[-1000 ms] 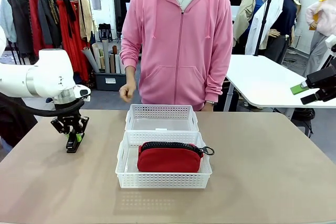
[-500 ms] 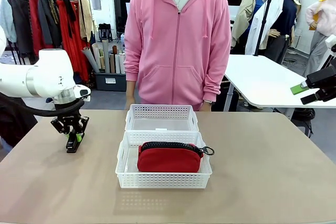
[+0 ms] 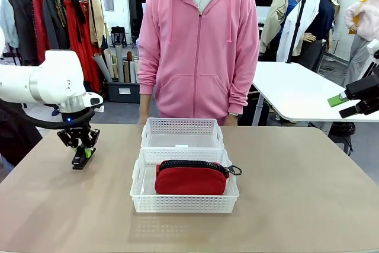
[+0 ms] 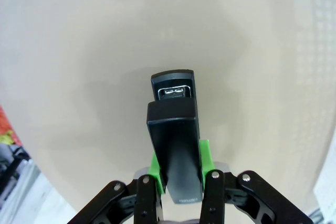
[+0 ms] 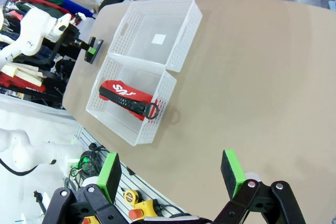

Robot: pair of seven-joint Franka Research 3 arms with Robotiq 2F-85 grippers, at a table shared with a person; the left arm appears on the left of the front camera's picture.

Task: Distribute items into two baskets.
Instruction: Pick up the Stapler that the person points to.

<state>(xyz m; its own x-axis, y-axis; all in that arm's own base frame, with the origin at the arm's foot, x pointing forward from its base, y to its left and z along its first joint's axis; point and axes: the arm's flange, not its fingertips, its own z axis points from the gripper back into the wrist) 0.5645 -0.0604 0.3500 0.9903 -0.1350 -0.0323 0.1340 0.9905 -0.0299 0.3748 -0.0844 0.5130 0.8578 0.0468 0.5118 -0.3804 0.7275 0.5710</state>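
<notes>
Nearest me, the red pouch (image 3: 190,182) is soft fabric and probably light. It would sag and fold under a pinch, so I'd take it across the middle of its body, or by the ring pull (image 3: 235,170) at its right end (though that ring is thin and might slip off the pads). Farther back on the left, the stapler (image 4: 176,145) is the opposite: stiff, smooth black plastic, likely dense for its size. My left hand (image 4: 178,167) is clenched on it across the rear of its body, green pads (image 4: 153,164) on either flank, its nose pointing about level over the tabletop (image 3: 296,205). I can't tell whether the nose touches. The grip looks square, but I judge those smooth sides could let it pivot if I swing fast. My right hand (image 5: 170,174) is released, fingers wide, holding nothing, high off to the right and well apart from everything.

The near basket (image 3: 183,204) holds the pouch lying lengthwise, zipper toward the far wall. The far basket (image 3: 182,125), touching it behind, has nothing in it but a small pale patch on its floor, so I judge the stapler belongs there. A person (image 3: 201,57) stands just beyond.
</notes>
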